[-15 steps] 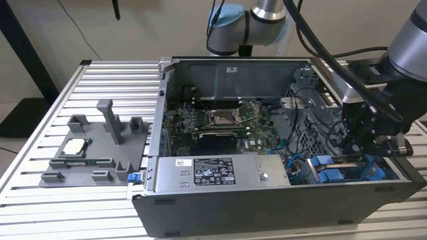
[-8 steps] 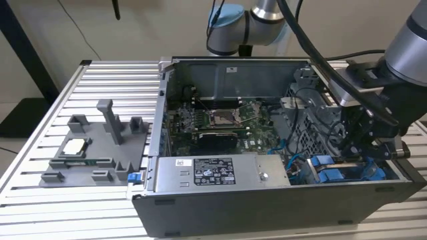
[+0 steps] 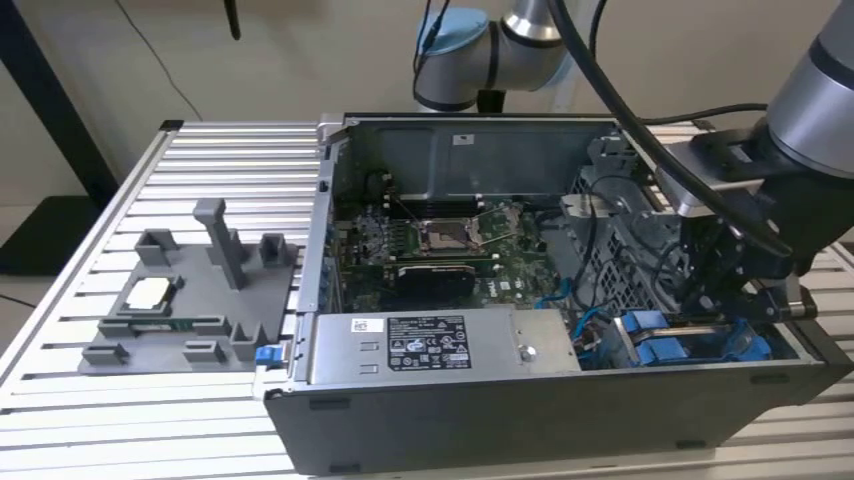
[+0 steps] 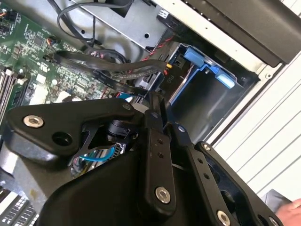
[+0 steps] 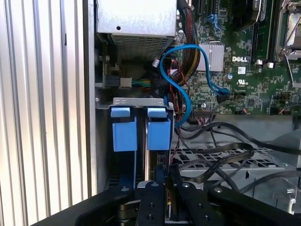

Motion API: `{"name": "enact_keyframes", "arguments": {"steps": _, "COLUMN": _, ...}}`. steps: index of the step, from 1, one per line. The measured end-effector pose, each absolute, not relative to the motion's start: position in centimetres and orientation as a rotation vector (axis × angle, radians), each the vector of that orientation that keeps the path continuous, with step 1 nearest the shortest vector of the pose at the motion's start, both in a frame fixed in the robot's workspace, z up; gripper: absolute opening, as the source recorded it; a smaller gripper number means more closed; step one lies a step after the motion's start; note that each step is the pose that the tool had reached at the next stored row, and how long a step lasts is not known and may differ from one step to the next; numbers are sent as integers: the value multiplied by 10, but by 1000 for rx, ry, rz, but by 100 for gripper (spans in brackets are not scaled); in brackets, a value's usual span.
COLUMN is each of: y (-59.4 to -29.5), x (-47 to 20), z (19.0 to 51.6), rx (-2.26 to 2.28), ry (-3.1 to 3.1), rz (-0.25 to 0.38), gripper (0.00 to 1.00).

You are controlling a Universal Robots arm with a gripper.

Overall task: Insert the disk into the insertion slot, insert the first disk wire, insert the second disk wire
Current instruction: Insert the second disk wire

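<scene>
Now the gripper (image 5: 162, 181) hangs right over the slot (image 5: 141, 141), fingers nearly closed on something thin; what it is, I cannot tell.

The exterior view looks down on the open computer case (image 3: 561, 300) from outside; both wrist views peer closely inside it.
</scene>
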State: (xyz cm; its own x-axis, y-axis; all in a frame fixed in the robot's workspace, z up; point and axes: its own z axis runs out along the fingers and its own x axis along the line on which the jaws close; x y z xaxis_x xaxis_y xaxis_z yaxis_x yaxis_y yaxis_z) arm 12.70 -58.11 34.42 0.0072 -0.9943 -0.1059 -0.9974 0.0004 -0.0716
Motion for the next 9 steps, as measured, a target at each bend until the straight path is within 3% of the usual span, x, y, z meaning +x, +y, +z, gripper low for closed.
{"name": "enact_keyframes", "arguments": {"steps": 9, "y": -581, "x": 129, "z": 340, "rx": -2136, "ry": 2129, "rz": 36, "gripper": 16}}
